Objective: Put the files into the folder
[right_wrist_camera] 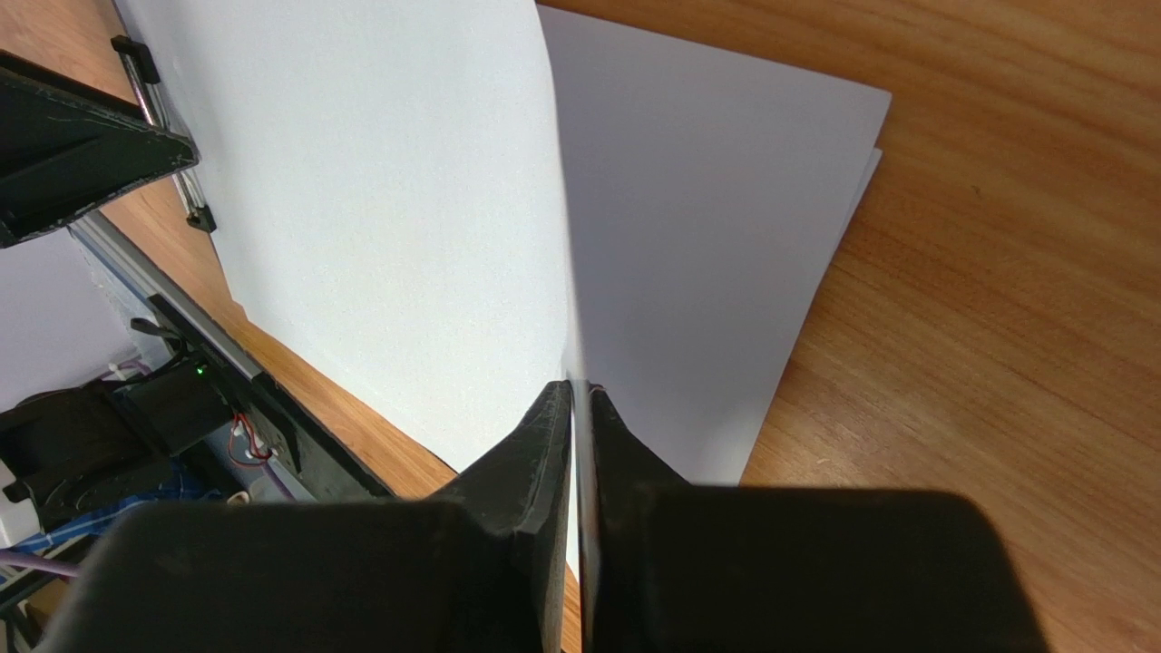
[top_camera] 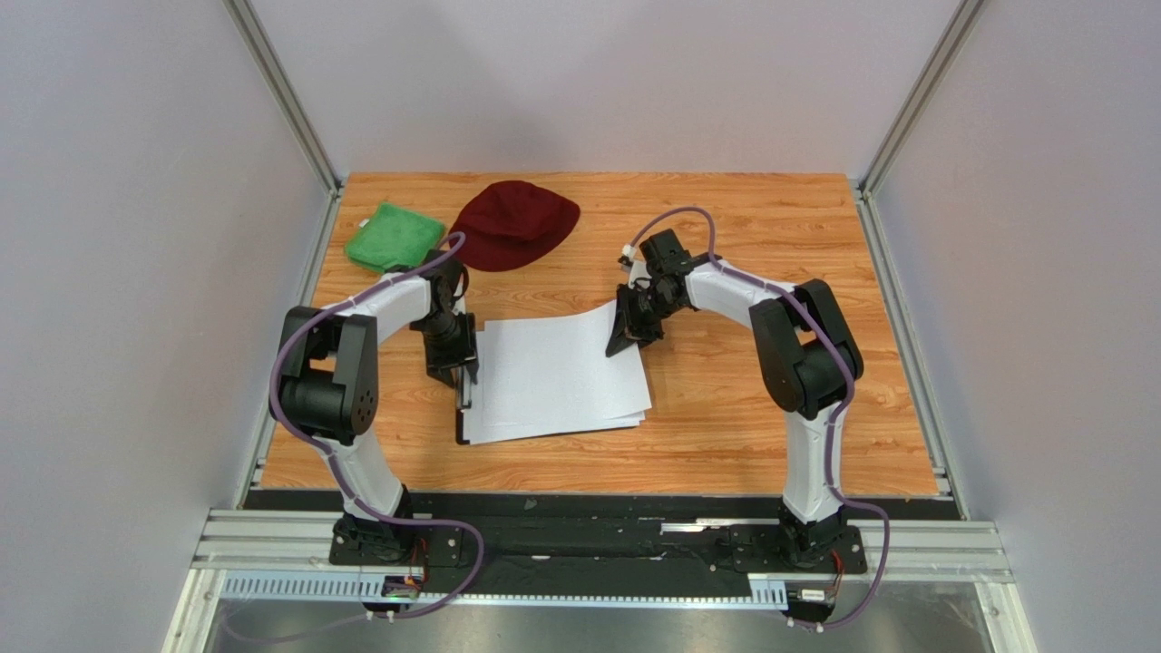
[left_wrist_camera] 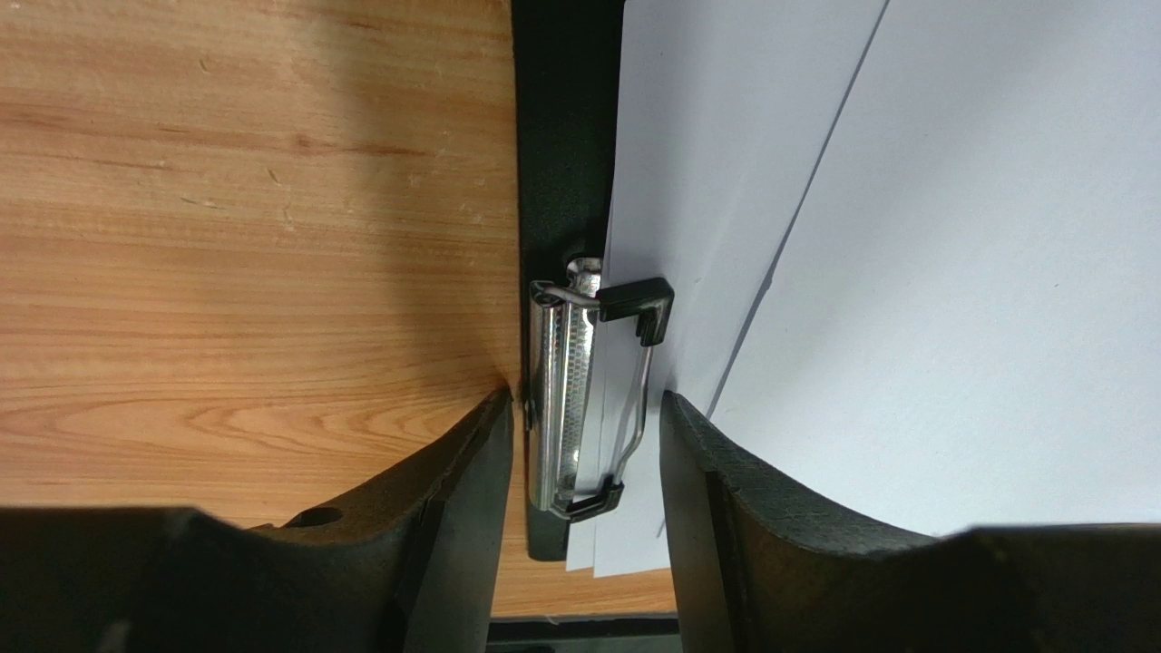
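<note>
Several white files (top_camera: 559, 378) lie fanned in a loose stack at the middle of the desk (top_camera: 763, 408). They rest on the black folder (left_wrist_camera: 559, 136), of which I see only a strip along the stack's left edge. My left hand (left_wrist_camera: 586, 408) is down at that edge with its fingers on either side of the folder's silver clip (left_wrist_camera: 562, 395). They sit close against it, but they are only bracketing it, not squeezing it. The edges of the sheets lie beneath the clip's black-tipped wire arm. My right hand (right_wrist_camera: 575, 395) is clenched on the far right corner of the top sheet, pinching it between both fingers so that the corner stands up off the rest. At the back of the desk a dark red cap (top_camera: 515, 222) lies just beside a green cloth (top_camera: 393, 236), both apart from the paper.
</note>
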Tool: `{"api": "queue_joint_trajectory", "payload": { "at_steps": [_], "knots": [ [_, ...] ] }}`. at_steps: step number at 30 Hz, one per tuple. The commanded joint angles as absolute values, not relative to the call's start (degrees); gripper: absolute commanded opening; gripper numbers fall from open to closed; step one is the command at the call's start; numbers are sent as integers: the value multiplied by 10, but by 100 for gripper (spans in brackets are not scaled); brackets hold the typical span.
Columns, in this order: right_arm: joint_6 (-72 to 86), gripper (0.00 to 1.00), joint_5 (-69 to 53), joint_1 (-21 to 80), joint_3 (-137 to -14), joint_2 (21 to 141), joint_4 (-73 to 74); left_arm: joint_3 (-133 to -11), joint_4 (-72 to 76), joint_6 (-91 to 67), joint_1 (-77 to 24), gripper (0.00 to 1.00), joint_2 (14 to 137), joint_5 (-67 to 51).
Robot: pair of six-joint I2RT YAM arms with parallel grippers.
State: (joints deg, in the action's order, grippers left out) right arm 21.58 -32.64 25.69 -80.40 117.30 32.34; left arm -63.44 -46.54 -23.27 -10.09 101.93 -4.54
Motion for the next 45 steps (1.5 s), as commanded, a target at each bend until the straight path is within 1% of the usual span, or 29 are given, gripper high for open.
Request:
{"api": "queue_joint_trajectory", "payload": {
  "at_steps": [1,5,8,9,11,12,15,17,18,21,23,25,26,27,29,30,32,36,37,39,40,42,43,45],
  "knots": [
    [195,7,-337,256,-827,1183,323,-633,-477,-221,-103,53,1007,-41],
    [194,6,-337,257,-830,1187,322,-629,-475,-214,-109,51,1020,-34],
    [191,6,-334,257,-829,1187,323,-628,-469,-209,-109,44,1030,-29],
    [189,6,-333,257,-828,1185,321,-630,-469,-208,-109,35,1033,-27],
    [185,8,-331,257,-826,1183,321,-631,-464,-207,-109,26,1032,-30],
    [185,9,-327,257,-826,1184,324,-633,-463,-206,-109,15,1031,-38],
    [180,12,-323,257,-823,1179,326,-630,-450,-204,-109,0,1021,-48],
    [183,15,-322,259,-813,1173,322,-624,-442,-205,-109,0,1009,-57],
    [185,20,-320,264,-809,1171,314,-621,-439,-206,-109,0,1006,-66],
    [197,28,-315,271,-785,1161,294,-609,-420,-214,-109,0,992,-94],
    [208,29,-314,272,-764,1157,274,-599,-408,-220,-108,0,979,-110],
    [220,27,-314,273,-757,1158,267,-587,-389,-228,-108,0,965,-133],
    [221,25,-316,273,-753,1162,263,-583,-382,-231,-108,0,959,-139],
    [221,19,-318,273,-752,1165,264,-578,-367,-236,-107,0,954,-146],
    [219,16,-313,273,-752,1168,265,-567,-352,-240,-107,0,939,-153],
    [214,12,-311,273,-751,1167,265,-566,-345,-237,-106,0,937,-162],
    [212,8,-308,273,-752,1166,271,-554,-330,-241,-104,0,925,-167],
    [197,6,-306,276,-758,1156,281,-534,-309,-245,-88,0,907,-187],
    [193,8,-295,278,-761,1151,291,-533,-314,-245,-87,0,908,-182],
    [185,18,-282,286,-774,1145,306,-531,-315,-250,-84,0,905,-175],
    [175,25,-271,289,-779,1138,320,-530,-316,-252,-84,0,906,-169],
    [173,29,-260,294,-786,1132,335,-535,-324,-255,-83,0,910,-158],
    [172,39,-253,294,-788,1124,344,-538,-331,-255,-84,0,913,-150],
    [173,47,-244,294,-786,1108,349,-542,-337,-250,-84,0,924,-142]
  ]
}}
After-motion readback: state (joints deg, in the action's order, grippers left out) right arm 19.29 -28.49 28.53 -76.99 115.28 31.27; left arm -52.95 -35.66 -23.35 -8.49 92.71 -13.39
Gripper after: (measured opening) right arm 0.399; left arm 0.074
